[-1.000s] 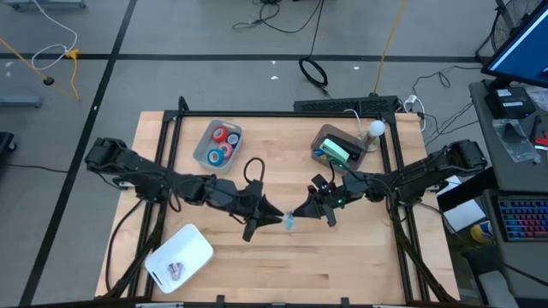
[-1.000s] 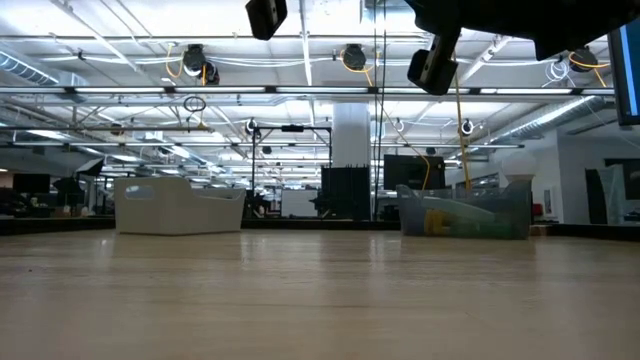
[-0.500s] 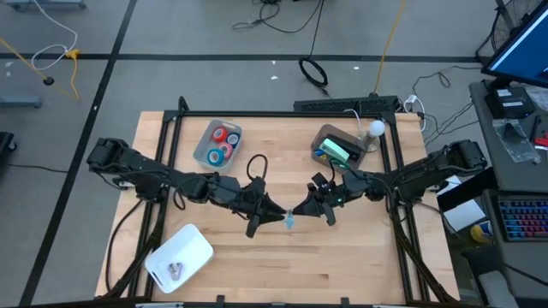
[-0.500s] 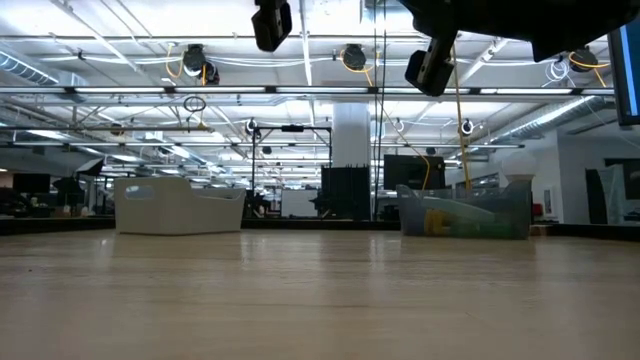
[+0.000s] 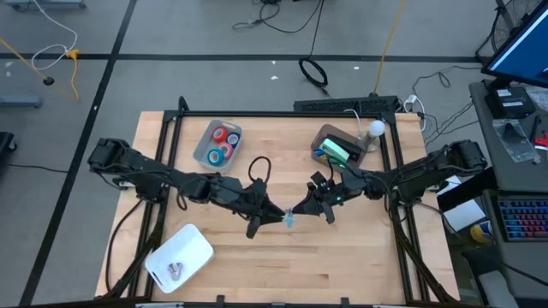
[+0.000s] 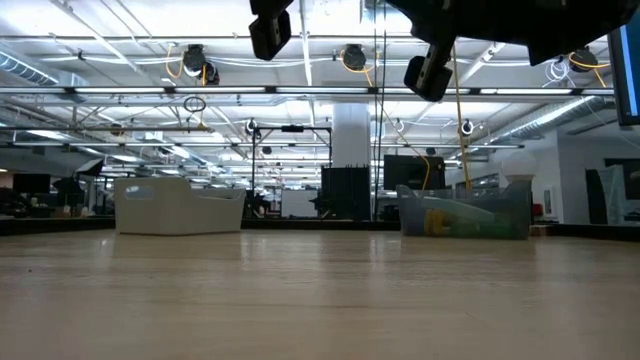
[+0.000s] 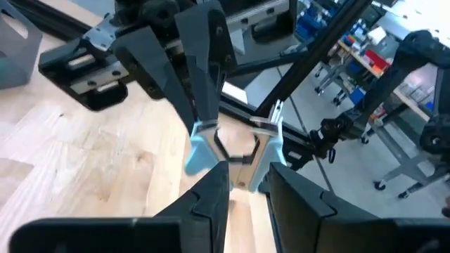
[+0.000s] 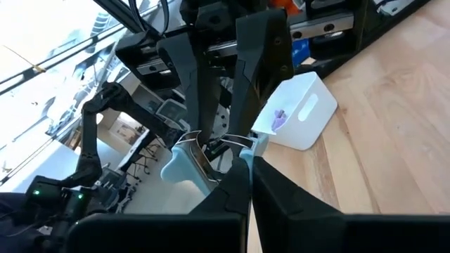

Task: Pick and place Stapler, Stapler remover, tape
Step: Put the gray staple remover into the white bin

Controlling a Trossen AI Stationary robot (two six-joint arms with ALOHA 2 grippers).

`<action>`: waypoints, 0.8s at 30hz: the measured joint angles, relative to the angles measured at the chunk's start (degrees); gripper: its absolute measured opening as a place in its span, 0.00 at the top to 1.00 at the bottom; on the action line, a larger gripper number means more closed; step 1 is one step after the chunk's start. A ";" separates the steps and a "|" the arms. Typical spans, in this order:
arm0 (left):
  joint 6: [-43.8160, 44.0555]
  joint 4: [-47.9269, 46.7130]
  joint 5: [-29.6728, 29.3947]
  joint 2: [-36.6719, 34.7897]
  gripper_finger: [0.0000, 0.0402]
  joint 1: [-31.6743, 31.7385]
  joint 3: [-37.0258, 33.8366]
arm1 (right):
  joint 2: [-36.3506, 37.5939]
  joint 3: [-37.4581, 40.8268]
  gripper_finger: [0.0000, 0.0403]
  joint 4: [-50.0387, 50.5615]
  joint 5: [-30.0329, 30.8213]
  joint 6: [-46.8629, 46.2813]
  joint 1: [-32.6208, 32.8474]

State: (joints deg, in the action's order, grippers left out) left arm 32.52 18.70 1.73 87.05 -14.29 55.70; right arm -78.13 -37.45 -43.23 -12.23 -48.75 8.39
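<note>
A light-blue stapler remover (image 5: 288, 220) hangs in the air above the table's middle, between my two grippers. My left gripper (image 5: 279, 217) comes at it from the table's left, and my right gripper (image 5: 298, 211) from the right; the right one is shut on it, the left one part open. Red and blue tape rolls (image 5: 223, 143) lie in a grey bin (image 5: 204, 147) at the far left. A green stapler (image 5: 336, 152) lies in a clear bin (image 5: 323, 137) at the far right. The low view shows only dark parts of both arms at its top edge. My left gripper has the remover's near end (image 7: 242, 171) between its two fingers (image 7: 214, 188), coming about level from the table's left. The remover is lifted clear of the table. The fingers themselves hide the exact place of contact. My right gripper pinches the edge of one light-blue grip plate (image 8: 256, 145) between its shut fingers (image 8: 238, 184), coming level from the table's right. In the left wrist view its fingers (image 7: 205, 84) meet that plate (image 7: 201, 133) from the far side.
A white bin (image 5: 180, 255) with small pieces inside stands at the near left. A white ball (image 5: 375, 128) sits by the clear bin. A black frame (image 5: 257, 115) runs along the table's edges. Bare wood lies below the grippers.
</note>
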 joint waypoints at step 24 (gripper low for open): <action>2.53 2.57 5.38 -0.04 0.74 1.91 0.09 | 0.00 0.02 1.00 1.37 -2.66 -0.04 -0.95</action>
State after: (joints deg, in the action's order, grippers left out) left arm 35.05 21.28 7.11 87.00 -12.38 55.79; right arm -78.13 -37.43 -41.87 -14.90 -48.80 7.45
